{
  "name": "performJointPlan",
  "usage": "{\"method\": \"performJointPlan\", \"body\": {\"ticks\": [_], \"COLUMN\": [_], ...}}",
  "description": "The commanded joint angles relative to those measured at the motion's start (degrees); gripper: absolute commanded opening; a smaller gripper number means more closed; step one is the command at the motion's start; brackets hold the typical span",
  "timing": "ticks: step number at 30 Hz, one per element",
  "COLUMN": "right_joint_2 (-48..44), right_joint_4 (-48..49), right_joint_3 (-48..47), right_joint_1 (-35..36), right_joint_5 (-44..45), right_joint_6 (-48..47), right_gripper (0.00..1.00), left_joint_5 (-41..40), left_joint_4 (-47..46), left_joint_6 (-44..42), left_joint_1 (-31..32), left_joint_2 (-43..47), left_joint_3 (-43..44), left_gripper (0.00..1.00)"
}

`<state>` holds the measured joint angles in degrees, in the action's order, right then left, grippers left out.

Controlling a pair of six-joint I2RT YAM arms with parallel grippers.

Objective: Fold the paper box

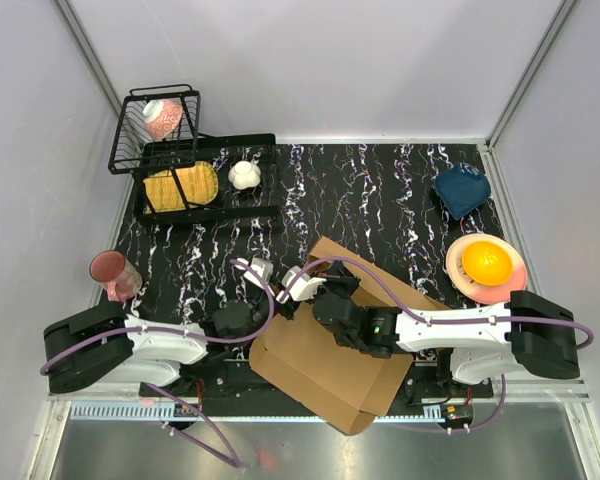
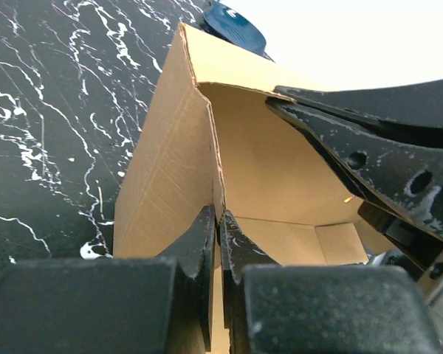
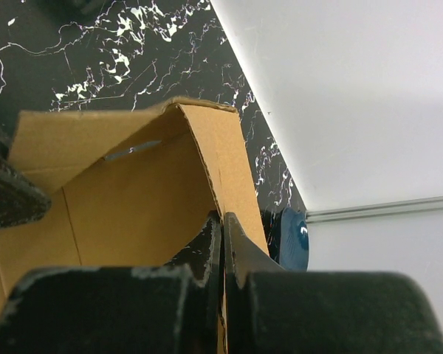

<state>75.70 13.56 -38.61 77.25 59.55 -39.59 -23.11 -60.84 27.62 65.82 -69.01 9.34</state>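
1. Paper box (image 1: 325,375) lies at the 6 o'clock edge of the black marbled table (image 1: 380,190), between the two arm bases, with its near corner hanging over the table edge. That spot puts it within reach of both arms at once.
2. Most of the brown sheet lies flat, while panels at its 11 o'clock end stand raised. I read this as an early fold: walls lifted, nothing tucked in yet.
3. Left gripper (image 2: 218,217) is pinched tight on the top edge of an upright cardboard wall, one finger on each face. A grip on the thin edge would let the wrist swing the wall about its crease.
4. Right gripper (image 3: 222,220) is likewise clamped on the edge of a raised panel, with only cardboard between its fingers. From above, the two grippers sit close together at the same end of the box, so I judge that one steadies while the other bends.
5. Flat base panels resting on the table likely serve as the anchor. If either pinch slips, the springy corrugated wall could drop back.
6. Dish rack (image 1: 195,185) and wire basket (image 1: 155,130) sit at 10 o'clock and a pink cup (image 1: 113,272) at 9 o'clock. A dark blue object (image 1: 462,190) sits at 2 o'clock and a yellow bowl (image 1: 487,262) on a plate (image 1: 454,268) at 3 o'clock. All but the plate and bowl are well apart from the box, which leaves the flaps room to swing.
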Motion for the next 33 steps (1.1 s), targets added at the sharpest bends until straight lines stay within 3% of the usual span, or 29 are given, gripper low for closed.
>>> {"method": "performJointPlan", "body": {"ticks": [1,4,7,8,11,17,22,26,29,33], "right_joint_2": [1.29,1.82,1.64,1.21,0.59,0.32,0.41,0.5,0.41,-0.2], "right_joint_4": [-5.39,-5.3,-5.3,-5.3,-5.39,-5.56,-5.65,-5.48,-5.48,-5.3], "right_joint_3": [1.17,1.26,1.43,1.52,1.52,1.52,1.34,1.26,1.34,1.52], "right_joint_1": [0.53,0.53,0.53,0.53,0.62,0.62,0.53,0.62,0.53,0.53], "right_joint_5": [-4.79,-4.62,-4.62,-4.62,-4.44,-4.44,-4.62,-4.88,-5.14,-5.93], "right_joint_6": [6.55,6.81,6.81,6.72,6.46,6.55,6.81,7.07,7.25,8.48], "right_gripper": [0.0,0.0,0.0,0.0,0.0,0.0,0.0,0.0,0.0,0.0], "left_joint_5": [4.31,4.57,4.75,4.4,1.76,-0.97,-3.68,-12.89,-16.86,-16.97], "left_joint_4": [-3.49,-6.92,-10.0,-10.09,-8.51,8.33,20.65,27.35,22.81,8.14], "left_joint_6": [4.02,5.34,5.25,4.99,3.51,-0.19,-0.55,-0.72,-3.96,-8.01], "left_joint_1": [0.8,1.24,1.68,1.68,1.68,1.76,1.94,1.94,1.85,1.85], "left_joint_2": [-0.4,-4.88,-7.44,-7.19,-3.6,11.42,32.07,41.85,38.8,20.3], "left_joint_3": [2.52,2.35,2.09,1.82,0.15,-1.08,-5.9,-9.17,-11.19,-10.49], "left_gripper": [0.05,0.12,0.29,0.37,0.43,0.52,0.54,0.54,0.54,0.55]}}
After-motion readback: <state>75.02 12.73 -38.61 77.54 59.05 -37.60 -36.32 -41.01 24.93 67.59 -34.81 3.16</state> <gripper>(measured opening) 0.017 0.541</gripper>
